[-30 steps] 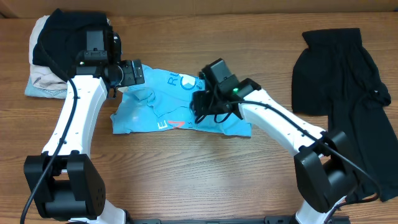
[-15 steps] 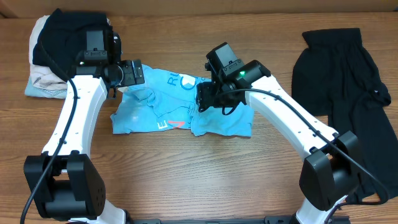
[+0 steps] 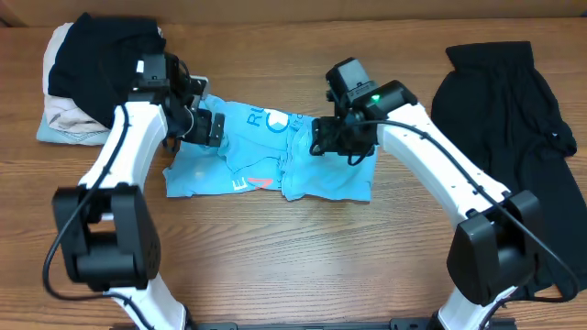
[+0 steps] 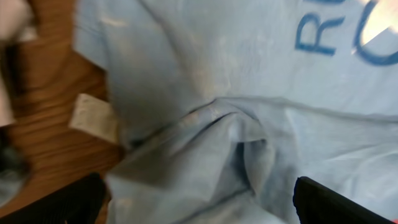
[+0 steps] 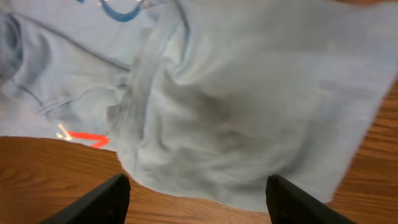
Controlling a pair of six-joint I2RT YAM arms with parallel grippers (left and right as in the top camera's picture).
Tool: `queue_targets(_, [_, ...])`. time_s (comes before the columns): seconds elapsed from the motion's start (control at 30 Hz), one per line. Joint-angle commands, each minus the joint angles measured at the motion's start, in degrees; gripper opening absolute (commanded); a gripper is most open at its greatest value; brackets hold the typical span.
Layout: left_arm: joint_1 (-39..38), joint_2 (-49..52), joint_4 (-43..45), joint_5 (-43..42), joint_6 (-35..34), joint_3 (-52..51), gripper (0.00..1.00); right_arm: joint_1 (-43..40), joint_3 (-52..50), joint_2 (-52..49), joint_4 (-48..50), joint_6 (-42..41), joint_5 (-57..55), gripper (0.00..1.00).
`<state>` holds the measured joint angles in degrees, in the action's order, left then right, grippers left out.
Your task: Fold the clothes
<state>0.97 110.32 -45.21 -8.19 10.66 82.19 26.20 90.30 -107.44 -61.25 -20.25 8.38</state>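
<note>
**Overhead:** The light blue shirt (image 3: 266, 165) lies rumpled on the table (image 3: 293, 257), its long axis running from side to side between the two arms. The left gripper (image 3: 209, 128) hangs over the shirt's upper left edge, so the cloth lies below it and off to its right. The right gripper (image 3: 319, 142) hangs over the upper right part, with most of the cloth below it and to its left. A loose black garment (image 3: 514, 119) lies well apart on the right gripper's far side, so the right arm is the nearer one for it. A pile of folded pieces (image 3: 73, 101) sits behind the left gripper.

**Left wrist:** The left gripper (image 4: 199, 202) is spread wide, its dark fingers (image 4: 68, 199) at either lower corner and nothing pinched. A bunched ridge of shirt (image 4: 249, 93) lies straight ahead between them, with a white tag (image 4: 93, 117) to one side.

**Right wrist:** The right gripper (image 5: 196, 199) is also spread and holds nothing. A smooth swell of shirt (image 5: 249, 93) lies just ahead, its hem near the fingers (image 5: 99, 198) and a coral mark (image 5: 84, 135) off to one side. I judge the bunched cloth under the left gripper the likeliest next grasp.
</note>
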Motion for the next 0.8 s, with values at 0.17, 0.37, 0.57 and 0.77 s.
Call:
queue_targets(0.17, [1.38,8.28,4.0,-2.91,6.49,0.79,1.0,-0.83,-0.13,-0.37,-0.79,0.83,-0.7,0.74])
queue_targets(0.37, [1.36,11.5,4.68,-3.48,6.51,0.79,1.0,-0.83,-0.13,-0.37,-0.59,1.22,-0.9,0.74])
queue_targets(0.57, [1.36,12.17,4.59,-2.51,6.49,0.79,0.84,-0.83,-0.13,-0.37,-0.61,1.22,-1.97,0.74])
queue_targets(0.77, [1.36,12.17,3.45,-0.22,6.12,0.79,0.19,-0.83,-0.13,-0.37,-0.52,1.22,-1.97,0.7])
